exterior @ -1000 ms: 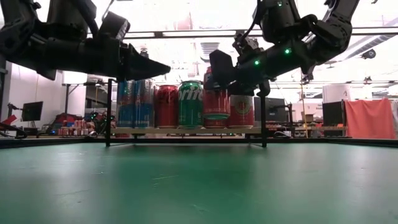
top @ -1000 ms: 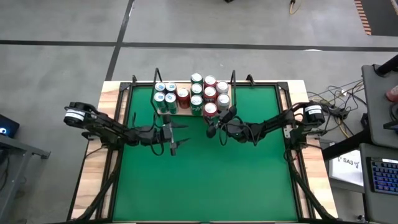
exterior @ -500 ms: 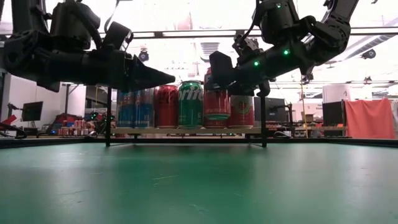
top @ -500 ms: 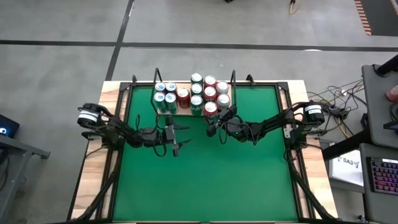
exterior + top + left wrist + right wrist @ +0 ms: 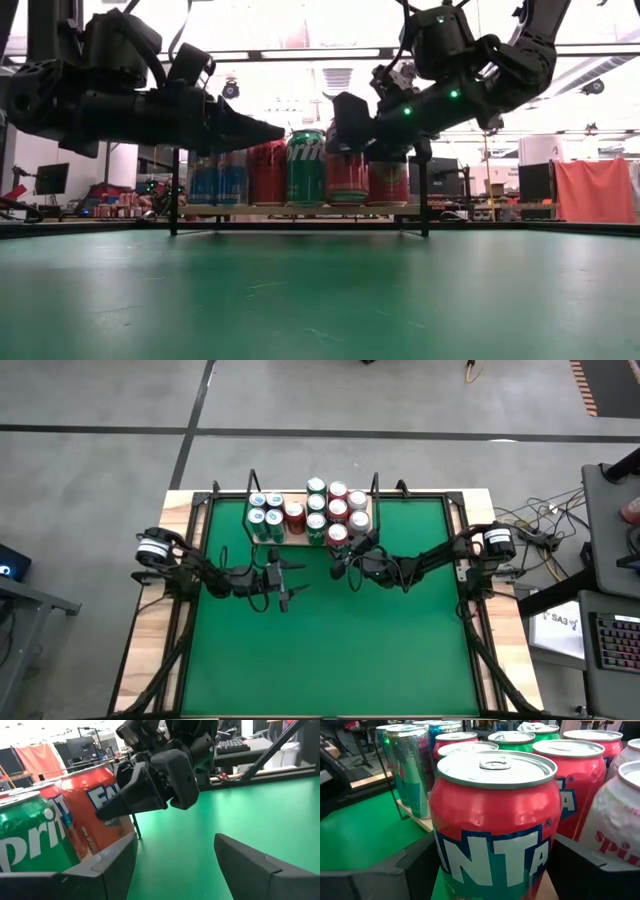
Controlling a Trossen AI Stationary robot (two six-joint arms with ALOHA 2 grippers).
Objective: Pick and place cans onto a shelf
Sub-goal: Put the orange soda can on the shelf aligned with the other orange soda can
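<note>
All the cans (image 5: 310, 512) stood on the shelf (image 5: 297, 539) at the table's (image 5: 330, 650) far edge; none seemed left. The right gripper (image 5: 340, 564) straddled a red can (image 5: 496, 827), fingers spread; the left gripper (image 5: 288, 580) hovered spread, empty.

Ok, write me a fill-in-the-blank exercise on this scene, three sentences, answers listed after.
1. The small cylindrical drink cans stand on the flat light-wood shelf at the table's ___ edge.
2. In the right wrist view, the red Fanta can sits between the open fingers of the ___ gripper.
3. The left gripper hovers over the ___ tabletop, its fingers open and holding nothing.

Missing words: far; right; green
</note>
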